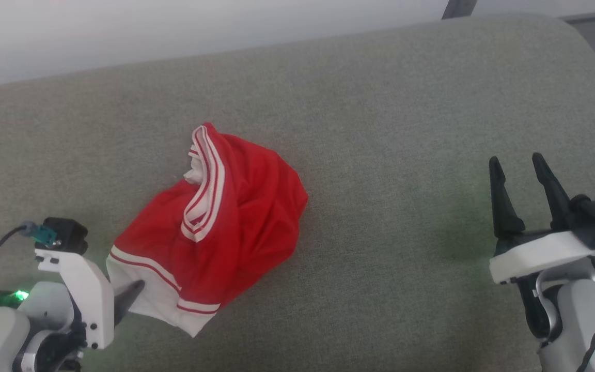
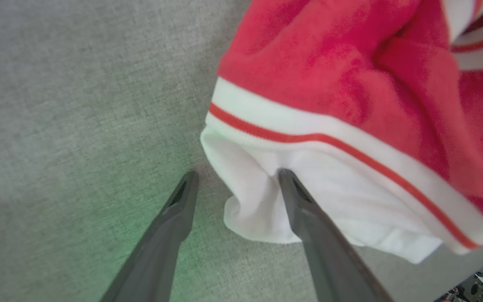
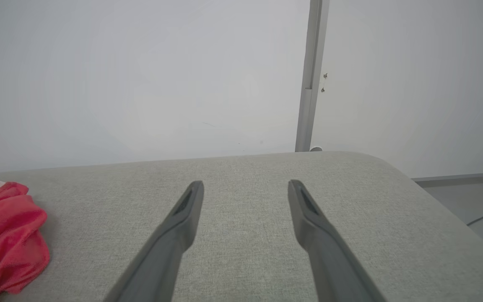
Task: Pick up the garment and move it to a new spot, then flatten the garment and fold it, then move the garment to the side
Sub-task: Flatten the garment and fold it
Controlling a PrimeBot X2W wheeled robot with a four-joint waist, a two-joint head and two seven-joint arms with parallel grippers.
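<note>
Half a sleeve fold between the fingers: logged left gripper (image 2: pixel 235 176) spread, unclenched, one finger touching the white sleeve of the garment (image 2: pixel 350 105), the other over bare grey cushion (image 2: pixel 57 126). Judged best to pinch right here on the edge of the white sleeve, short of the striped trim, then lift slowly; reckoned a shallow bite likely to slip. Found garment bunched in a heap just ahead and right of that gripper. Farther off, saw right gripper (image 1: pixel 515 160) spread wide, holding nothing, well apart from the cloth.
</note>
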